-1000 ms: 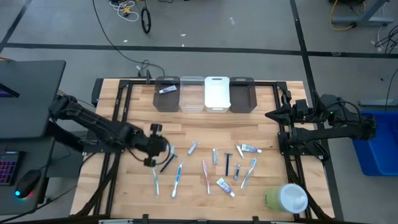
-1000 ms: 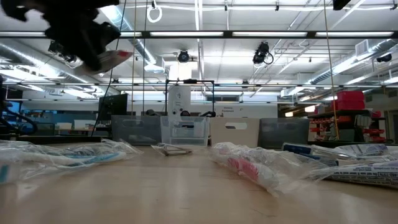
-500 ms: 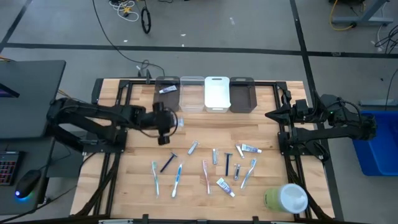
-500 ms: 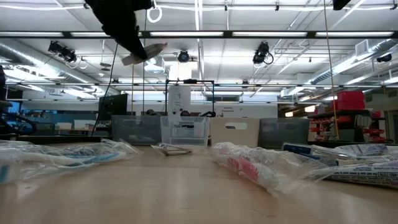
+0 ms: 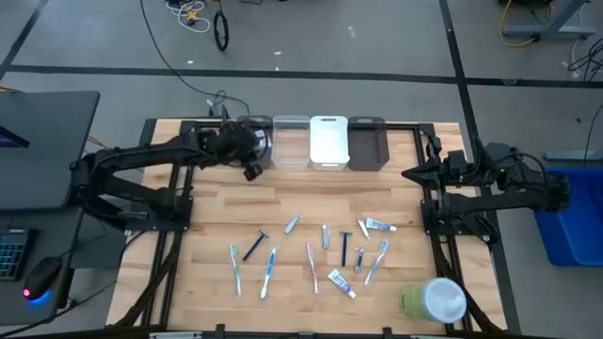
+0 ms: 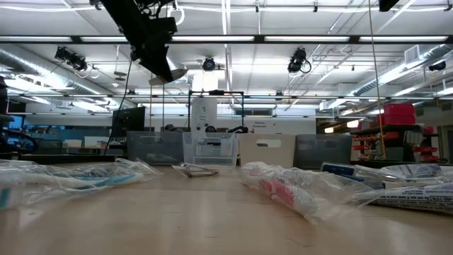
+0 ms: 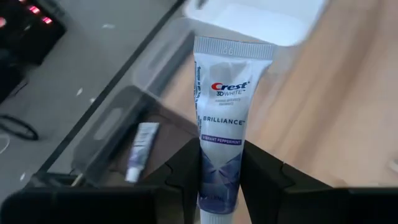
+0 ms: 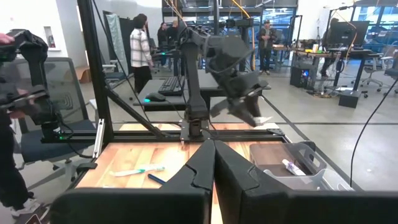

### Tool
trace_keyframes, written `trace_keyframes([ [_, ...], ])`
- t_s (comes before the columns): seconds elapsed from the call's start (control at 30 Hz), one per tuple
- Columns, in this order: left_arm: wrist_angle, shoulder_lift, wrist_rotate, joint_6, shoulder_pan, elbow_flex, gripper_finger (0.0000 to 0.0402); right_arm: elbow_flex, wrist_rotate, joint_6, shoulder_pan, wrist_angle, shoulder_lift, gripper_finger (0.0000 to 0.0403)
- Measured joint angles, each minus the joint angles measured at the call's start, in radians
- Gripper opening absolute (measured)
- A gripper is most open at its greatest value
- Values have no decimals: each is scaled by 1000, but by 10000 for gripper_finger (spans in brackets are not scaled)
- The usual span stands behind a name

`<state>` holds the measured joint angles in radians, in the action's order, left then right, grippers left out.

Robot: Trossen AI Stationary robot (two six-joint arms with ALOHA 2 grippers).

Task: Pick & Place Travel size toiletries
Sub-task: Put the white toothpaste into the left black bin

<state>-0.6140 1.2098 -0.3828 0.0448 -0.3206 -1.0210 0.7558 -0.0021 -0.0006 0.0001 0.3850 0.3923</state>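
My left gripper [image 5: 251, 160] hangs over the leftmost dark bin [image 7: 118, 134] at the table's far edge, shut on a white-blue toothpaste tube [image 7: 222, 106]. One small tube [image 7: 138, 152] lies inside that bin. Several travel size toiletries [image 5: 311, 247] lie flat on the wooden table: toothbrushes, razors and small tubes. My right gripper [image 8: 211, 158] waits shut at the table's right side [image 5: 410, 173], pointing level toward the left. My left gripper pinches the toothpaste tube's lower part near the cap end [image 7: 217, 186] between its two fingers [image 7: 186, 168]. The fingers slant downward and the tube runs out along them, crimped end [image 7: 233, 48] foremost. The tube is lifted clear above the bin.
Beside the dark bin stand a clear bin [image 5: 290, 141], a white bin [image 5: 329, 141] and another dark bin [image 5: 366, 143] in a row along the far edge. A large green-and-white round container [image 5: 435, 299] lies at the near right corner. People stand beyond the table in the right wrist view.
My left gripper has swung from the table's left middle toward the far edge and risen a little, rolling as it went, still shut on the toothpaste tube. The tube now hangs over the leftmost dark bin.
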Motion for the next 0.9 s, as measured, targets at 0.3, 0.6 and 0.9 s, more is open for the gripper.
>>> trace_keyframes([
  [0.3,24,0,-41,82,-139,0,108,0,0,0,0,0,0,13],
  [0.6,39,43,-26,151,-283,1,111,0,0,0,0,0,0,13],
  [0.9,110,185,90,230,-353,1,141,0,0,0,0,0,0,14],
])
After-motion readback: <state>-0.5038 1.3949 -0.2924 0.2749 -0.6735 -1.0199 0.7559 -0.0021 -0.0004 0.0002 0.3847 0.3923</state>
